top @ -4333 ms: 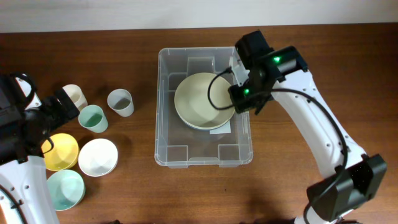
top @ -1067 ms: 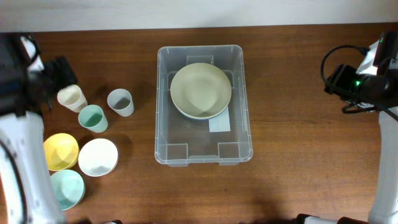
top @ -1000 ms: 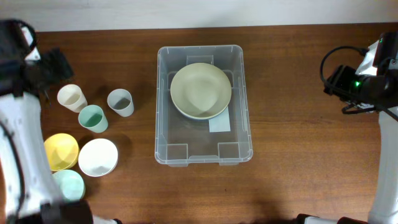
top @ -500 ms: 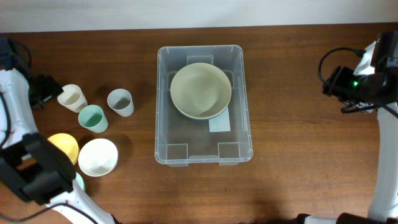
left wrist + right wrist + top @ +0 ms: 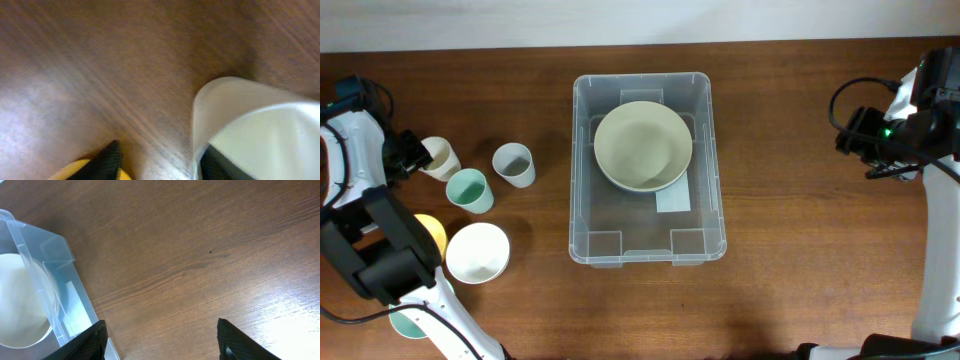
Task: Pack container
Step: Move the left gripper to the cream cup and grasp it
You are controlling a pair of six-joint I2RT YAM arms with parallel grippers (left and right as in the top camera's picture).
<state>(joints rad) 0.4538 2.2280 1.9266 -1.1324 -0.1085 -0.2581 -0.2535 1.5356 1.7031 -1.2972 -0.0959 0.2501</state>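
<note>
Large clear rectangular plastic container sat mid-table, with a round pale-green bowl inside its 12 o'clock half. Left gripper was at 9 o'clock of it, jaws apart, one finger at the rim of the small cream cup; view blurred. Small teal cup and small grey cup stood just beside. Right gripper was at 3 o'clock over the brown wooden table, jaws partly open, pinching nothing.

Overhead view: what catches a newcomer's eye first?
The big clear container at the table's centre, with a pale green bowl sitting in its far half. Then the colourful huddle near the left edge: cream cup, teal cup, grey cup, white bowl and a half-hidden yellow bowl.
</note>
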